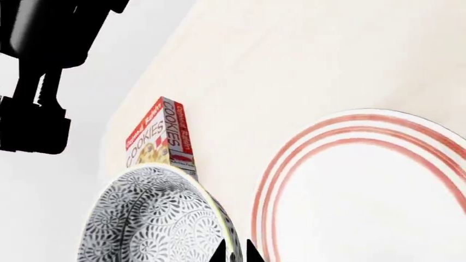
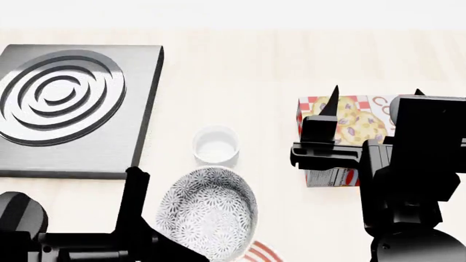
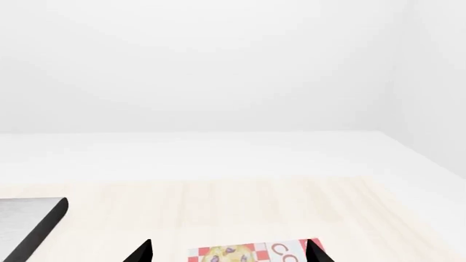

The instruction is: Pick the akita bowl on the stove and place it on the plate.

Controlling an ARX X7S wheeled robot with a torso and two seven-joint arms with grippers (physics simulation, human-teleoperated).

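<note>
The akita bowl (image 1: pixel 149 218) (image 2: pixel 207 213), white with a dark floral pattern, hangs away from the stove with its rim pinched between the two fingertips of my left gripper (image 1: pixel 237 254), which is shut on it. It sits beside the edge of the red-ringed plate (image 1: pixel 378 191). In the head view only a sliver of the plate (image 2: pixel 259 255) shows under the bowl. The dark grey stove (image 2: pixel 69 109) at the far left has a bare ring burner. My right gripper (image 2: pixel 376 95) (image 3: pixel 228 252) stands open above the cookie box, holding nothing.
A small plain white cup (image 2: pixel 215 145) stands between the stove and the bowl. A red-checked cookie box (image 2: pixel 339 136) (image 1: pixel 160 139) (image 3: pixel 248 254) lies at the right under the right gripper. The stove's corner (image 3: pixel 29 229) shows in the right wrist view.
</note>
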